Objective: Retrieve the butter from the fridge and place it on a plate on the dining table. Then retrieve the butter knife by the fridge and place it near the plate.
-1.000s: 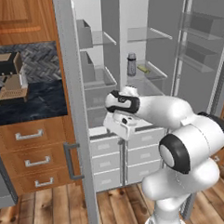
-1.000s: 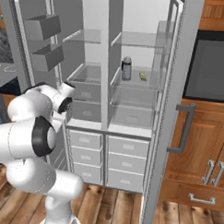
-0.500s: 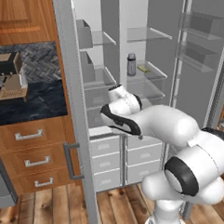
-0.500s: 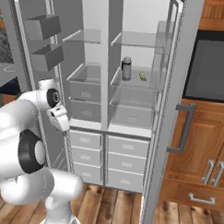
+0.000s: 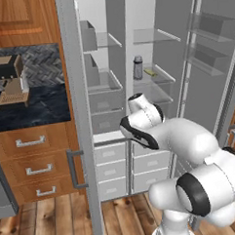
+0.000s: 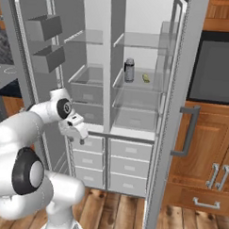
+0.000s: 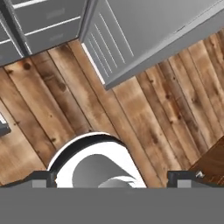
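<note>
The fridge [image 6: 136,89] is standing with both doors swung wide, its white interior and clear shelves showing. The butter [image 6: 146,78] is lying on a middle shelf in the right compartment, just beside a grey bottle [image 6: 129,70] standing upright to its left; in the left base view the butter [image 5: 150,72] is showing as a small pale sliver to the right of the bottle [image 5: 138,67]. The arm is reaching across in front of the white drawers [image 6: 128,157], below that shelf, and the end effector [image 6: 77,129] is pointing downward, well apart from the butter. In the hand view its fingertips [image 7: 181,177] are standing wide apart with nothing between them, looking down at the wooden floor [image 7: 144,122] and the lower edge of a fridge door. To the left, a coffee machine [image 5: 10,78] is sitting on the black table [image 5: 36,106] above wooden drawers. A dark oven front [image 6: 217,69] is sitting in the wooden cabinet at the right. The butter is too small to make out in detail.
</note>
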You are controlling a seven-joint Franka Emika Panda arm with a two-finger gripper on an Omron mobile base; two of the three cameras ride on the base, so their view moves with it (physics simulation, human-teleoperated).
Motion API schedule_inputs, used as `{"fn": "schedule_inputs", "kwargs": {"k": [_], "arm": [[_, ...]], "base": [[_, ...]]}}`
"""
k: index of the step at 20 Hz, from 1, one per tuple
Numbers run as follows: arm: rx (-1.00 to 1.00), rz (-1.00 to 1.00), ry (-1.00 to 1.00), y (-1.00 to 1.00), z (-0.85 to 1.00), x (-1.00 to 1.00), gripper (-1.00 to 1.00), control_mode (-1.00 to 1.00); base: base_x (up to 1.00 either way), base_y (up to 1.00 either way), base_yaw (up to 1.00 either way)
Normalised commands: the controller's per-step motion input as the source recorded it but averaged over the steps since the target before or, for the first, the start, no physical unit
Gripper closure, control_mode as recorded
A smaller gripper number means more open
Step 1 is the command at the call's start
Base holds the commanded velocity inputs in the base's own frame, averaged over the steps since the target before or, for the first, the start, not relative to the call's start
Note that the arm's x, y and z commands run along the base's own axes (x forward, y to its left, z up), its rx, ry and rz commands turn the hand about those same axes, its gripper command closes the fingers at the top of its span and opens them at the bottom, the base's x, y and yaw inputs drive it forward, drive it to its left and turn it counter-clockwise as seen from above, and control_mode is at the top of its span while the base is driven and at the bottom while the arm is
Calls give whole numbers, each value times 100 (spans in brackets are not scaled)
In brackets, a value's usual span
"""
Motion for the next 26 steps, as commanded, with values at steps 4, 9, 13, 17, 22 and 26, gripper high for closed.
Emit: {"fn": "schedule_inputs", "kwargs": {"k": [4,9,13,17,22,26], "arm": [[0,37,-3,-51,0,-1,-100,-100],[10,9,5,-10,-3,19,-100,-100],[10,-3,0,-6,22,0,-100,-100],[29,-1,-7,-23,11,-14,-100,-100],[7,0,-5,-4,-3,-27,-100,-100],[0,4,-12,-1,-4,-33,-100,-100]], "base": [[0,0,0],[0,0,0],[0,0,0],[0,0,0],[0,0,0],[0,0,0]]}}
